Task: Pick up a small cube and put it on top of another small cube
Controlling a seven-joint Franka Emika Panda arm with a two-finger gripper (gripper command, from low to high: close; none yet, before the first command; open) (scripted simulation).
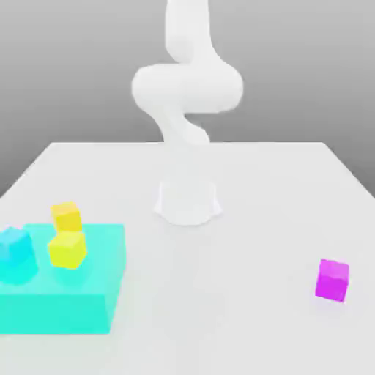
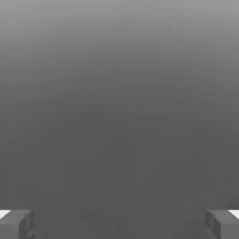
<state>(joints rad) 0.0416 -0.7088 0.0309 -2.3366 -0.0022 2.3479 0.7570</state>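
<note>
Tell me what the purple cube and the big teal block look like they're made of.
Purple cube: probably matte plastic; flat, even colour with no shine or grain. Teal block: similar smooth, matte plastic look, uniform colour with soft shading. Both are simulator renders, so the material stays open.

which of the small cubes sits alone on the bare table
The magenta cube, alone on the exterior view's right; the two yellow cubes and the cyan cube sit on the cyan slab.

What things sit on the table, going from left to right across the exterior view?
Cyan cube → yellow cubes, both on the cyan block → robot base → magenta cube.
</note>
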